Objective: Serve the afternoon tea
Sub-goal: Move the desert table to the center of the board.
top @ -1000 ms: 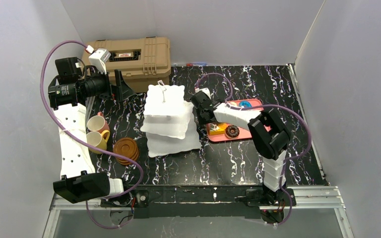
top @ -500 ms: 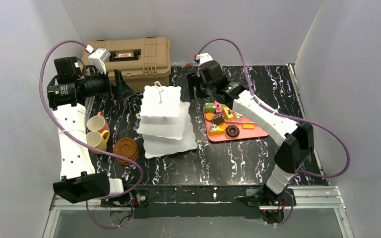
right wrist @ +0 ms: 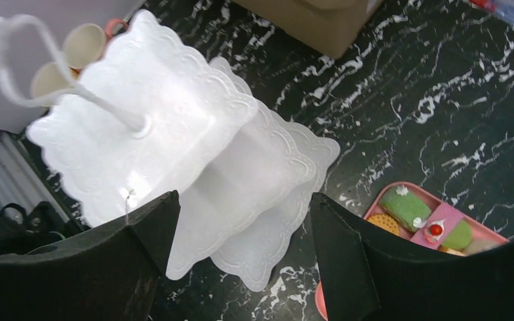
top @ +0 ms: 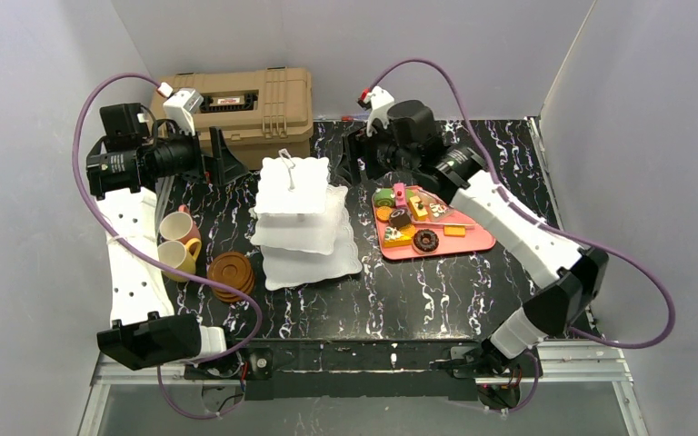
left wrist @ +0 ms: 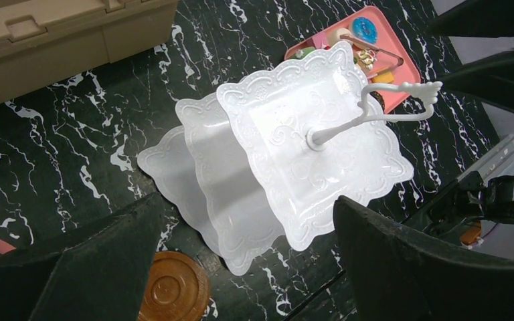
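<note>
Both claws gaped wide and empty: the right gripper (right wrist: 244, 200) hung past the pink tray's (top: 474, 239) far end, the left gripper (top: 225, 162) by the tan case (top: 264, 100). Between them the three-tier stand (top: 300, 227) sat mid-table, its post upright, wire loop (top: 289, 160) uppermost. Saucers (top: 231, 274) and cups (top: 174, 256) lay to its left.

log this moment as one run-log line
left jaws: open, empty | right jaws: open, empty | three-tier stand: top tier bare | toy pastries: on pink tray | cups and saucer stack: left of stand
</note>
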